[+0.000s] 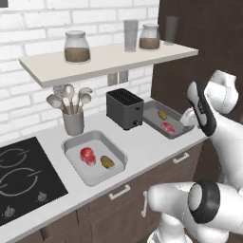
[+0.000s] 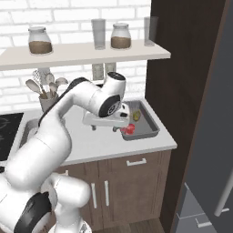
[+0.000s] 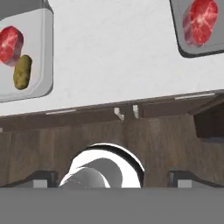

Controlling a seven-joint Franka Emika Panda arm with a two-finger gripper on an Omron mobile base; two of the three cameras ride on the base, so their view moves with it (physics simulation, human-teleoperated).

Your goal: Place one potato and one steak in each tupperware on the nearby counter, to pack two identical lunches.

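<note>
The light grey tupperware (image 1: 71,144) holds a red steak (image 1: 88,155) and a yellow-brown potato (image 1: 107,162). The darker tupperware (image 1: 151,121), right of the toaster, also holds a potato (image 1: 163,114) and a steak (image 1: 168,126). My gripper (image 2: 103,128) hangs open and empty in front of the counter (image 1: 142,147), above the floor by my base. The hand view looks down past my gripper (image 3: 113,179) at the counter (image 3: 113,57). It shows the light tupperware (image 3: 43,52) with steak (image 3: 9,43) and potato (image 3: 22,72), and the darker tupperware (image 3: 177,26) with its steak (image 3: 200,22).
A black toaster (image 1: 124,108) stands between the trays at the back. A utensil holder (image 1: 73,121) and a black cooktop (image 1: 23,175) are to the left. A wall shelf (image 1: 104,59) with jars hangs overhead. A tall dark cabinet (image 2: 182,68) bounds the right.
</note>
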